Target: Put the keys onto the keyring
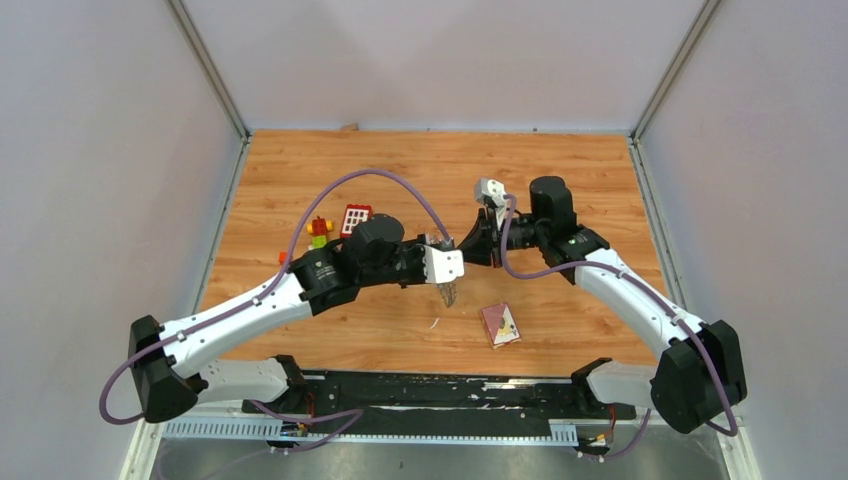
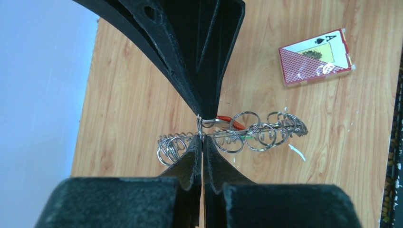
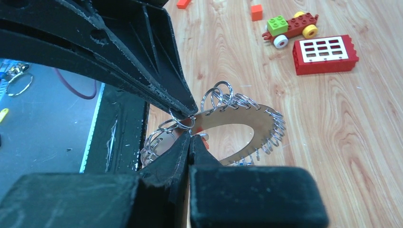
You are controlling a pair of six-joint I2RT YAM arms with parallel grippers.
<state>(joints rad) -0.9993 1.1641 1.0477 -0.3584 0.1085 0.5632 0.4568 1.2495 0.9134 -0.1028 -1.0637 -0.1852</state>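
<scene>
Black left jaws and right jaws, both clenched tip to tip on one wire loop at the keyring [image 3: 259, 118] rim, lifted off the desk [image 1: 560, 180], likely to pry that loop apart. Red-tagged key [image 2: 229, 121] tucked among the loops just beside the tips; toy blocks [image 3: 325, 54], card deck [image 2: 316, 59] well aside.

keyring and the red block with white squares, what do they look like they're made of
keyring: looks like bare metal, a thin flat silvery plate that reflects the light brightly, its fringed rim glinting like thin coiled wire.
red block: most likely moulded plastic, smooth and slightly glossy, evenly red, with a white grid panel on its face. Whether that panel is a separate piece I can't tell.
</scene>
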